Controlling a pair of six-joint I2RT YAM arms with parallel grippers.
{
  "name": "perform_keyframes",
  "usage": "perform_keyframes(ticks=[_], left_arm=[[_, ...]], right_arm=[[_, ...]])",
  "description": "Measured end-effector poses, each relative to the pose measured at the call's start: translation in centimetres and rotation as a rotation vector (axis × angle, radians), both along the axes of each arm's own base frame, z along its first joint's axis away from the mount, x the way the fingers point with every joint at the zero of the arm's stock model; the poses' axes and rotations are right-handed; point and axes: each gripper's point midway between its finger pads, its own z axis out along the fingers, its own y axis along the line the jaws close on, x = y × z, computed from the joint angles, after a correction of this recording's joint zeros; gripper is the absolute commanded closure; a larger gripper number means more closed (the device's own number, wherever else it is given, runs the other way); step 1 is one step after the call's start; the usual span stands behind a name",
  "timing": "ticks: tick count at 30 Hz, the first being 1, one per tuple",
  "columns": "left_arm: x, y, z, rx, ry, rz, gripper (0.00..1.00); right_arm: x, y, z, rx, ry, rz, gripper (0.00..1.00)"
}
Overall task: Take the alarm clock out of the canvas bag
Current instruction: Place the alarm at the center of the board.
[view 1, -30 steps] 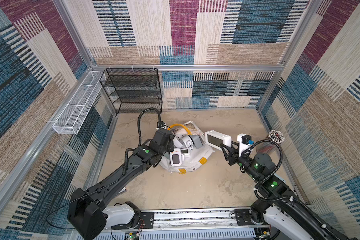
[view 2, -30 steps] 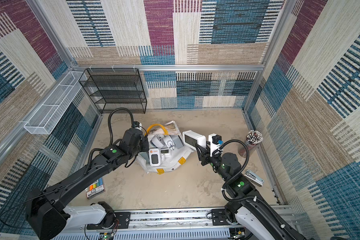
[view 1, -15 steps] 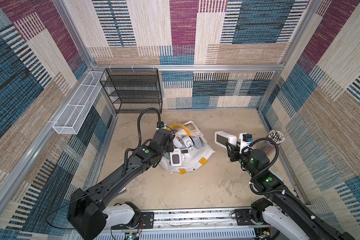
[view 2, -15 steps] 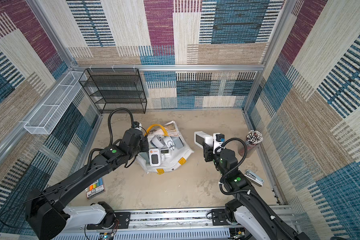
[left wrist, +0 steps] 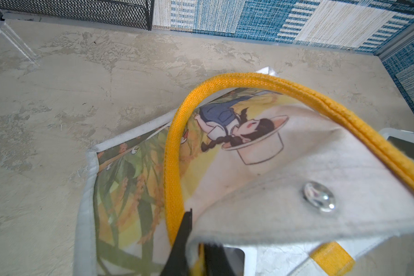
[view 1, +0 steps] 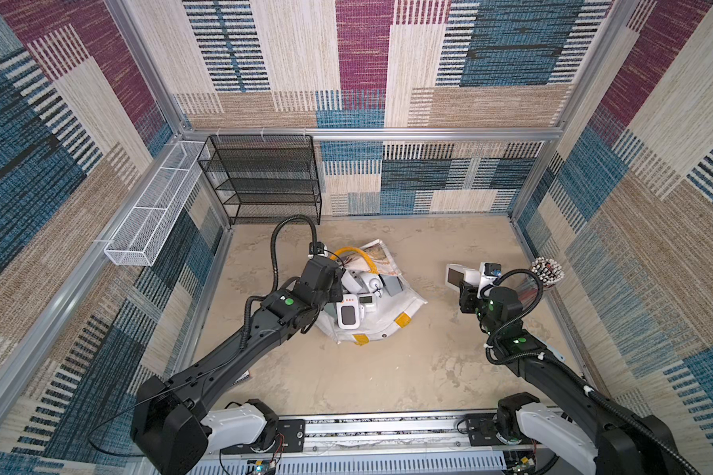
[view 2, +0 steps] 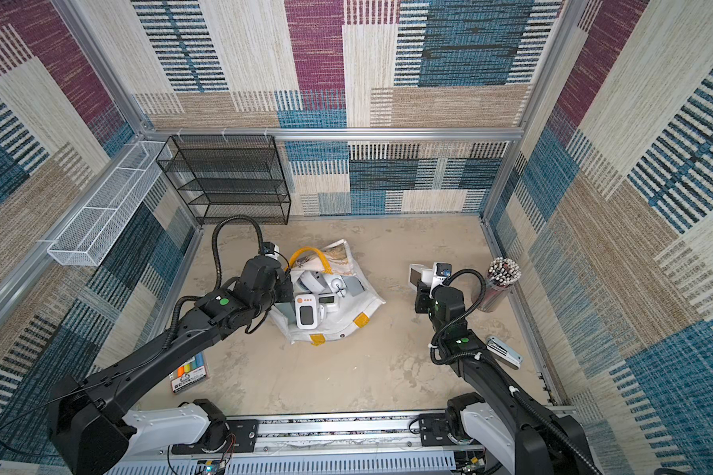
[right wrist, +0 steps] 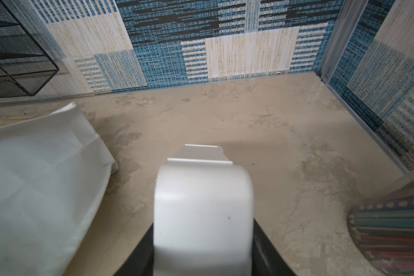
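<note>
The alarm clock (view 1: pixel 455 276) is held outside the canvas bag (view 1: pixel 381 327), well off to its right (near the pencil cup (view 1: pixel 546 273)), clamped by the right gripper (right wrist: pixel 202 253), while the bag's rim is pinched by the left gripper (left wrist: pixel 196 253).

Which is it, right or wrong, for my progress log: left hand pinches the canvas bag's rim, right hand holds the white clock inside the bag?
Wrong: both top views show the right hand holding the white clock outside the canvas bag. The left hand does pinch the rim.
</note>
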Motion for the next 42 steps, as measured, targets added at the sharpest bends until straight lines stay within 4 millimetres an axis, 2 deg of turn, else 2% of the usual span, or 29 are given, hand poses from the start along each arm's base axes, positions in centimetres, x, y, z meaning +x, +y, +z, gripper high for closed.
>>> perform_keyframes(ticks=[18, 22, 24, 31, 34, 42], left_arm=[[-0.2, 0.2, -0.2, 0.001, 0.001, 0.0, 1.0], [-0.3, 0.2, -0.2, 0.001, 0.001, 0.001, 1.0], [-0.3, 0.2, -0.2, 0.001, 0.001, 0.001, 1.0], [-0.3, 0.2, -0.2, 0.001, 0.001, 0.001, 1.0], [-0.3, 0.2, -0.2, 0.0, -0.001, 0.001, 1.0], [-0.2, 0.2, -0.2, 0.0, -0.001, 0.001, 1.0]], right_arm=[[4.6, -0.2, -2.5, -0.071, 0.04, -0.026, 0.66], [5.6, -0.2, -2.6, -0.084, 0.053, -0.032, 0.64], [5.9, -0.1, -2.7, -0.087, 0.065, -0.031, 0.59], [5.5, -0.2, -4.0, -0.099, 0.136, -0.027, 0.44], [5.3, 0.1, -4.0, -0.09, 0.145, -0.015, 0.37], [4.6, 0.4, -4.8, -0.079, 0.19, 0.007, 0.35]])
